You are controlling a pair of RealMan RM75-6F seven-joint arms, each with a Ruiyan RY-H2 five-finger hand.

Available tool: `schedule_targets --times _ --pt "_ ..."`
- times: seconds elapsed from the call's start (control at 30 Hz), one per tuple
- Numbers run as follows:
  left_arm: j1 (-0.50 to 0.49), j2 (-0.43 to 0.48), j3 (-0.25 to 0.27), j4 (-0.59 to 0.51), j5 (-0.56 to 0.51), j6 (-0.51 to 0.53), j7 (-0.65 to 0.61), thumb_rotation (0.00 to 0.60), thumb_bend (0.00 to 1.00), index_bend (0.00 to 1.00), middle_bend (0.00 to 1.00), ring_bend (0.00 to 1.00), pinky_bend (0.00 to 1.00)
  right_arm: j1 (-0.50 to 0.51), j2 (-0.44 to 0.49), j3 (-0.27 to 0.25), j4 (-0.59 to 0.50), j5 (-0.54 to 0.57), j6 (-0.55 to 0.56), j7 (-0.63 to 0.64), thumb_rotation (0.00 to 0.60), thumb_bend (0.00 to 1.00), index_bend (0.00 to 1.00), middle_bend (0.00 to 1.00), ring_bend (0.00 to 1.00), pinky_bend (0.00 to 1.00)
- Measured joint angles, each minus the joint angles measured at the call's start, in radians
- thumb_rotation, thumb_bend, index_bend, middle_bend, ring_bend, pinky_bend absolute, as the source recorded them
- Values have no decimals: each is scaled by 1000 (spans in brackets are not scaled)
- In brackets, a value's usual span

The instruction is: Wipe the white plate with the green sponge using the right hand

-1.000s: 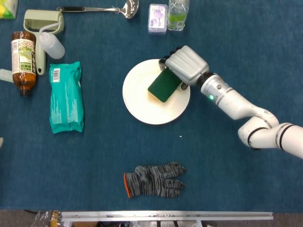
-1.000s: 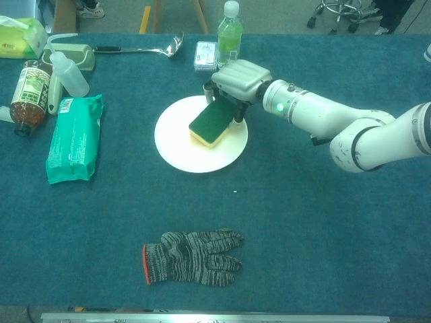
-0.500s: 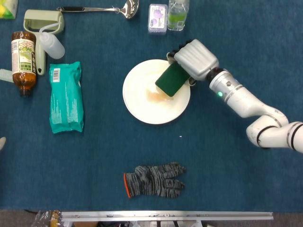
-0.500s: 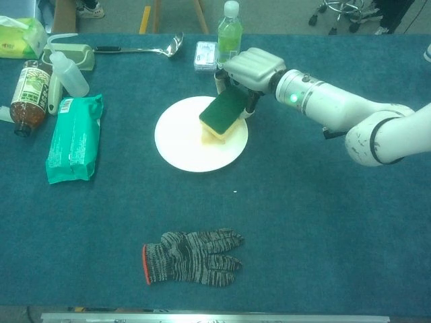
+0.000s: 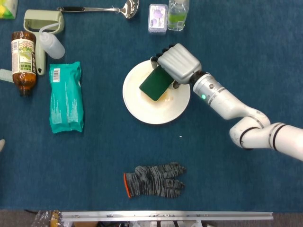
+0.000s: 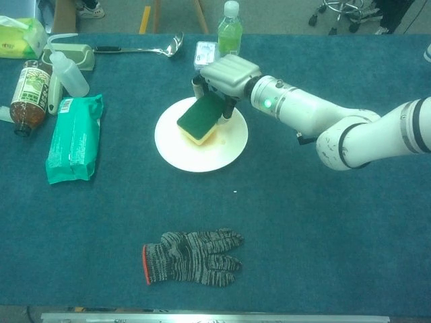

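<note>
Right hand (image 5: 177, 63) grips sponge (image 5: 155, 84), green face up, pressed on plate (image 5: 142, 109); unwiped surface lies just near-right of the plate's centre.

the right hand (image 5: 178, 63) covers the far end of the green sponge (image 5: 155, 85), and its fingers grip the sponge's sides. the sponge hides the white plate (image 5: 142, 108) under it. the clear bottle (image 5: 177, 14) beyond the plate is cut off by the head view's top edge.
</note>
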Motion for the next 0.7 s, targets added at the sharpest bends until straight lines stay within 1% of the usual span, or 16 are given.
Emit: schedule_targets --times 0.17,0.37,0.5,0.7 --pt "7 2 2 -5 4 14 7 600 208 296 62 0 204 7 -19 -13 47 3 -28 5 600 94 473 496 390 376" --pt "10 4 5 -19 13 22 18 600 208 296 62 0 204 3 -6 -18 47 29 -50 -42 600 94 473 497 391 376" --pt "7 2 3 -19 12 16 20 600 208 297 62 0 204 -5 26 -17 11 54 -52 -89 600 95 473 500 396 376" --pt "5 -2 3 -18 13 12 21 600 208 296 62 0 204 -23 92 -8 -78 107 -33 -177 600 94 473 505 399 376"
